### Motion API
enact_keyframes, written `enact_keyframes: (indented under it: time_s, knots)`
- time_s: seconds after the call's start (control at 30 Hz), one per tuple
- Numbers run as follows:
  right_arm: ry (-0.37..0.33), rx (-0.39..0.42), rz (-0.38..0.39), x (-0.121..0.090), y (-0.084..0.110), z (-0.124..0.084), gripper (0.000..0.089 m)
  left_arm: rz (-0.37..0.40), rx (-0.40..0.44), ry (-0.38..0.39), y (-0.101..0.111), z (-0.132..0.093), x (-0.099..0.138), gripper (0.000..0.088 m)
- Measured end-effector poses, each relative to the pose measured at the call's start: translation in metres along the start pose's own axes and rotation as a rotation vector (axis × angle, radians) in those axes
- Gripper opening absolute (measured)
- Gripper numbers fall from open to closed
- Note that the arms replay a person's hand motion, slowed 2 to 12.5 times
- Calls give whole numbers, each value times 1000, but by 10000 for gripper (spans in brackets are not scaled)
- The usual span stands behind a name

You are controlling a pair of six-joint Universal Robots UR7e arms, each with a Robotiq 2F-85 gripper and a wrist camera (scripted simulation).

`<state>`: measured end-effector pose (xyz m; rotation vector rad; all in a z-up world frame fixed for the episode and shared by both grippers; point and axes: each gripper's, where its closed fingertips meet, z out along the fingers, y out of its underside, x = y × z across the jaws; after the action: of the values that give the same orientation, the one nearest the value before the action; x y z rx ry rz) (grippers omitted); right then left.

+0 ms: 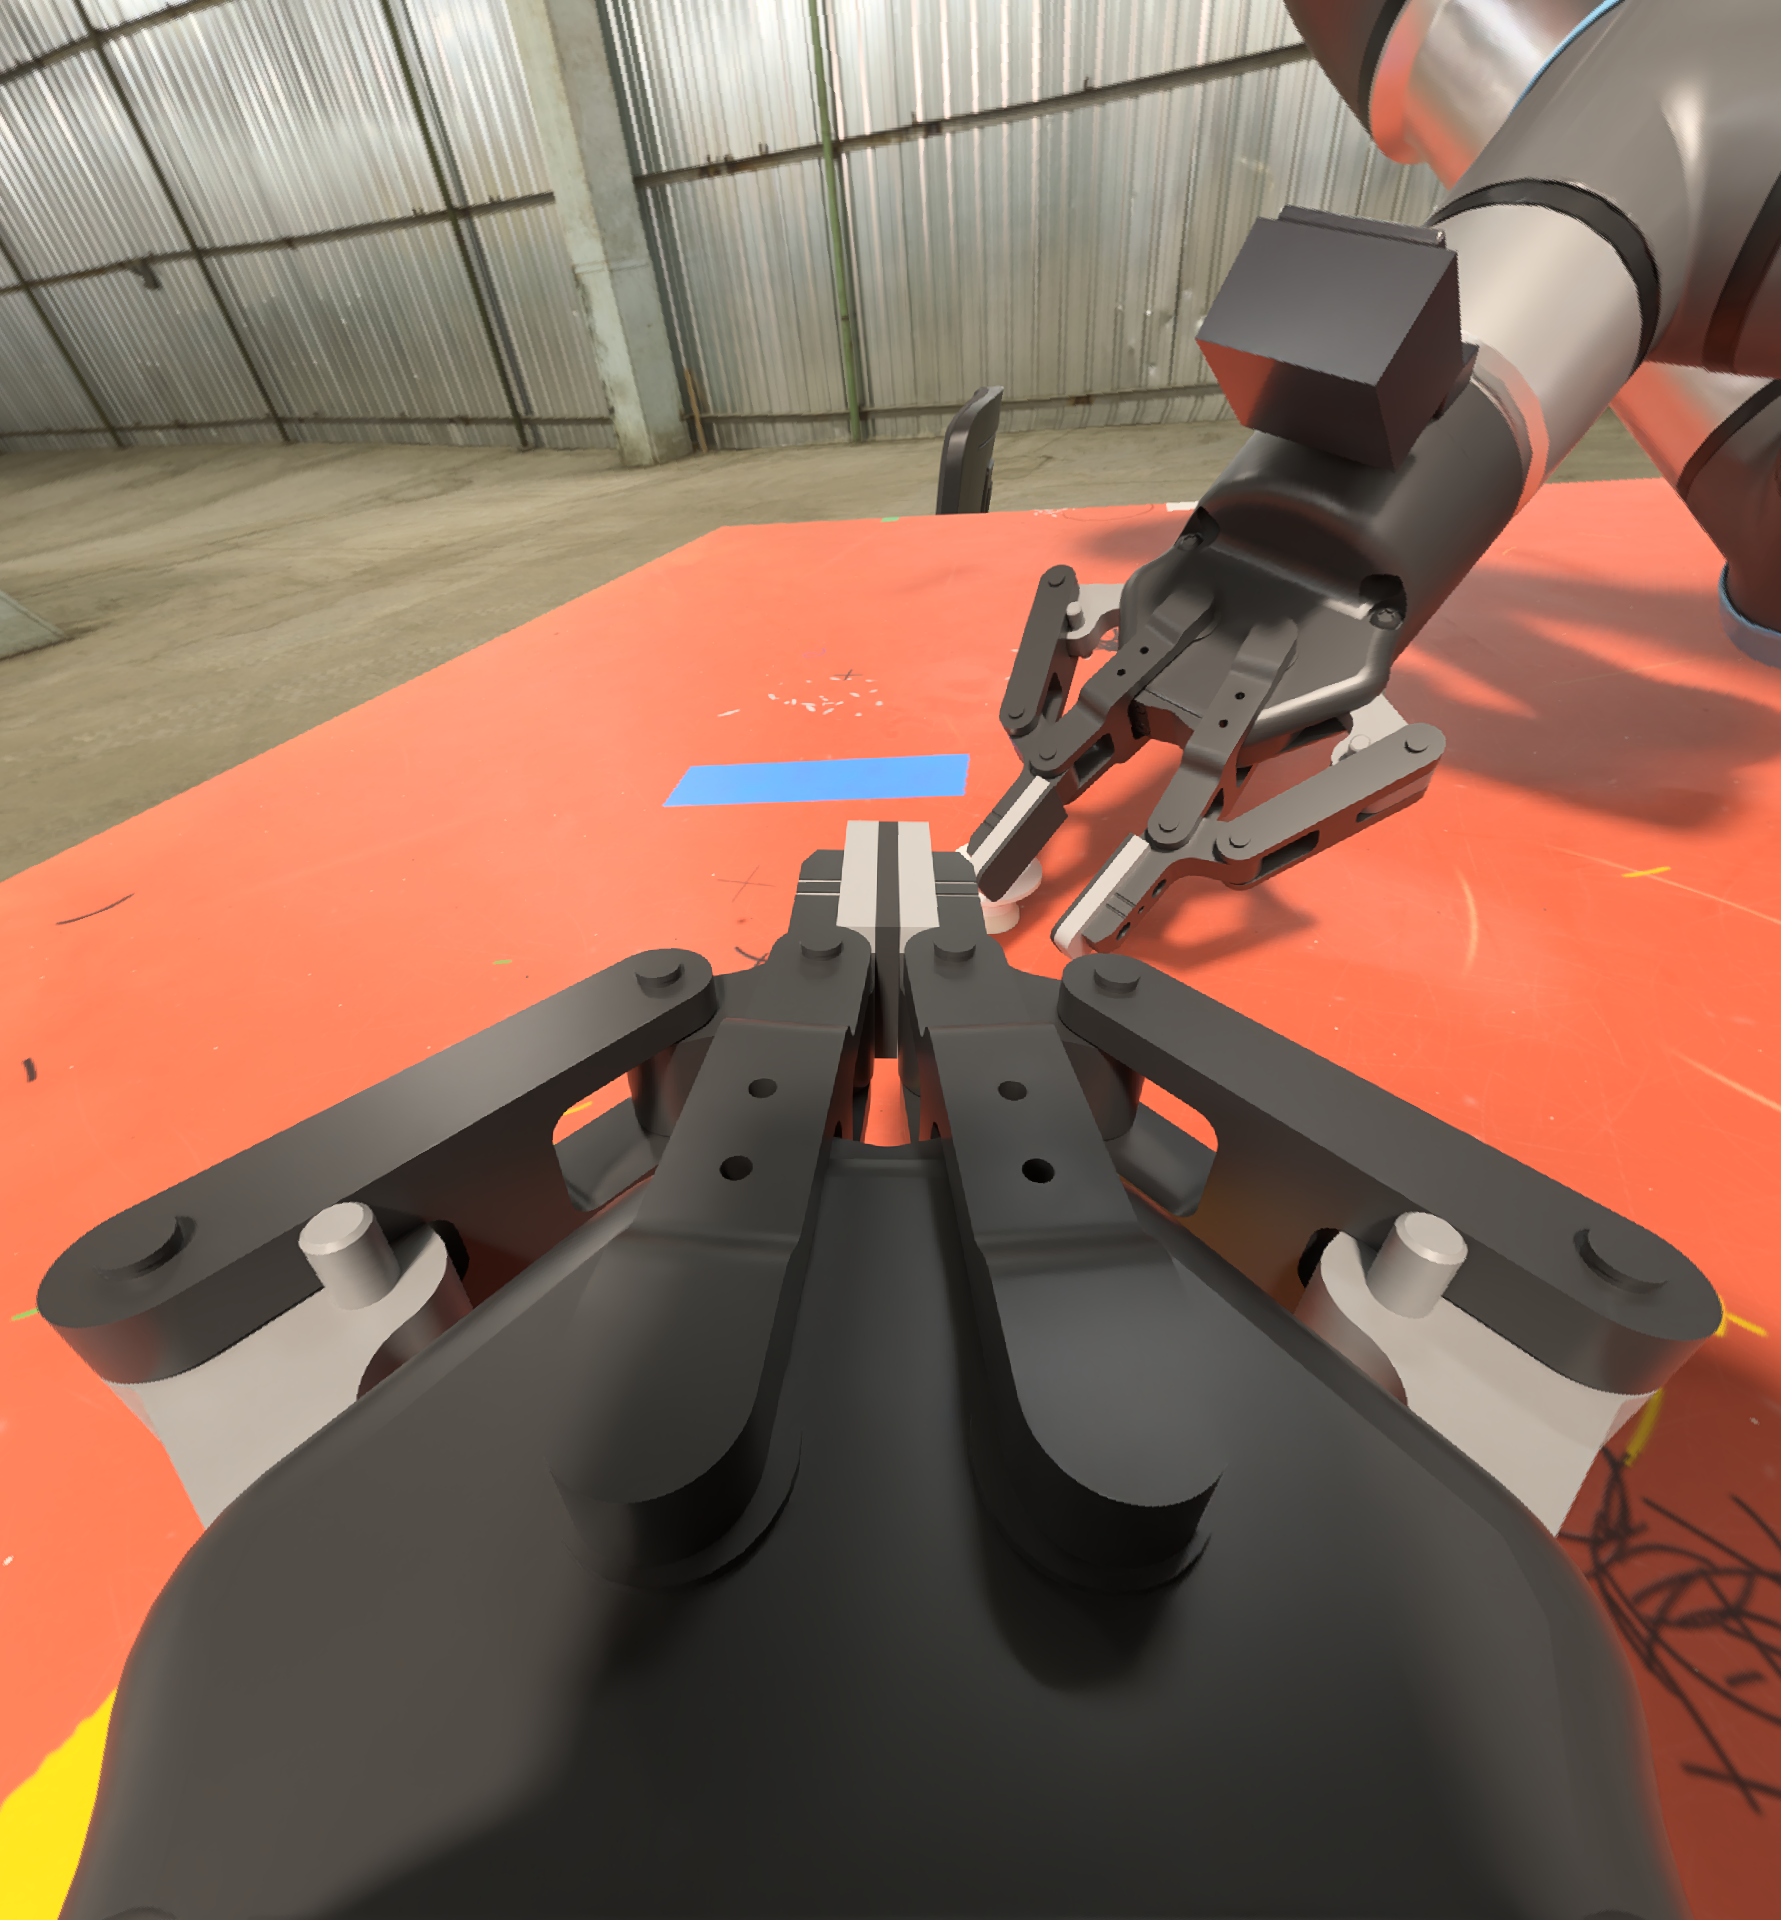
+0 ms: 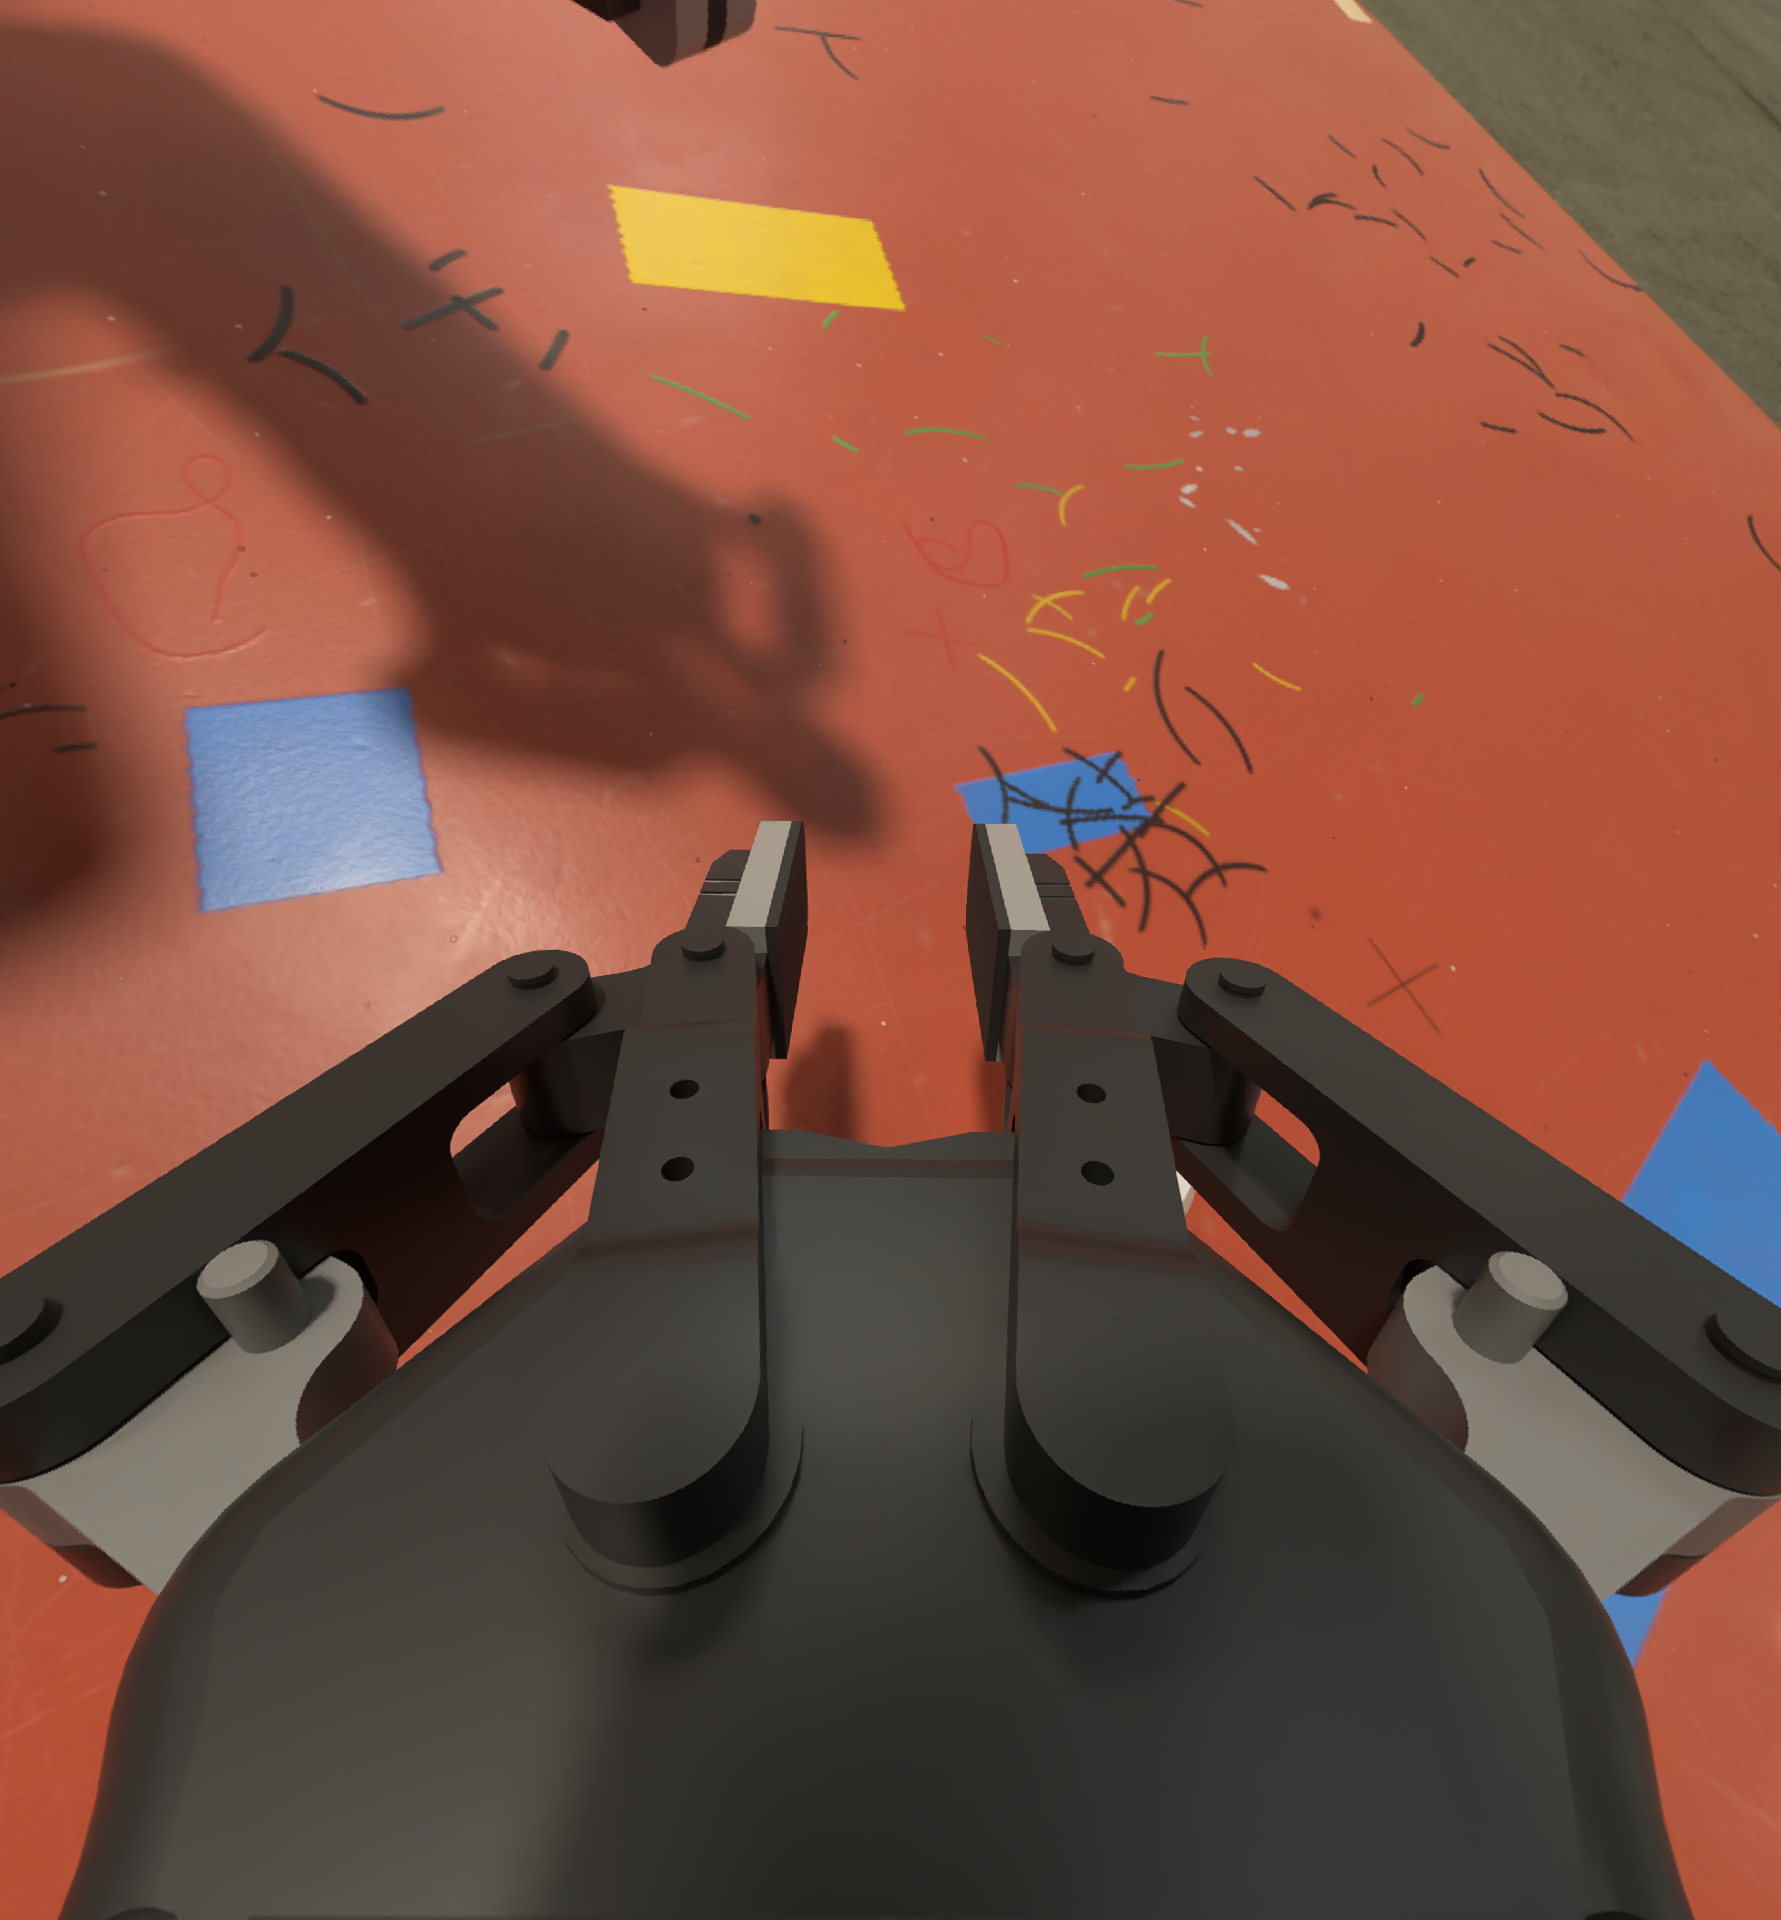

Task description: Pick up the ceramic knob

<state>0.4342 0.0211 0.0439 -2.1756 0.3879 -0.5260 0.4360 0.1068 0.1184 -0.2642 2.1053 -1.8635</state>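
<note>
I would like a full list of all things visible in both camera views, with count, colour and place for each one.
Table: one, orange-red with scribbles, under both arms.
Knob: one, white, on the table beside a finger of the right pincer; mostly hidden.
Blue patches: three in the right wrist view, flat on the table; one in the left wrist view.
Yellow patch: one, flat, far part of the table.
Dark upright object: one, black, far table edge; kind unclear.
Left pincer: one, dark grey, shut, empty.
Right pincer: one, dark grey, open, low over the table.
</note>
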Motion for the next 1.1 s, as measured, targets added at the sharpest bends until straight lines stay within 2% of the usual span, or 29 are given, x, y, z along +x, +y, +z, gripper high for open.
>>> enact_keyframes:
  time_s: [0.17,0.4,0.53,0.77,0.9,1.1]
  knots:
    - [21,-26,16,8,7,-6,274,-28,6,-18,0,-2,-7,0]
    - [69,-76,30,23,22,-17,159,-72,5,-53,0,-6,-15,0]
    - [97,-79,51,34,26,-26,113,-103,0,-43,0,-7,-14,0]
    - [80,-73,112,46,29,-37,101,-123,-11,-57,3,-8,-19,0]
    - [56,-98,117,52,32,-41,130,-135,-43,-60,10,-8,-22,0]
    - [-27,-178,140,52,41,-42,299,-146,-85,-81,20,-7,-28,0]
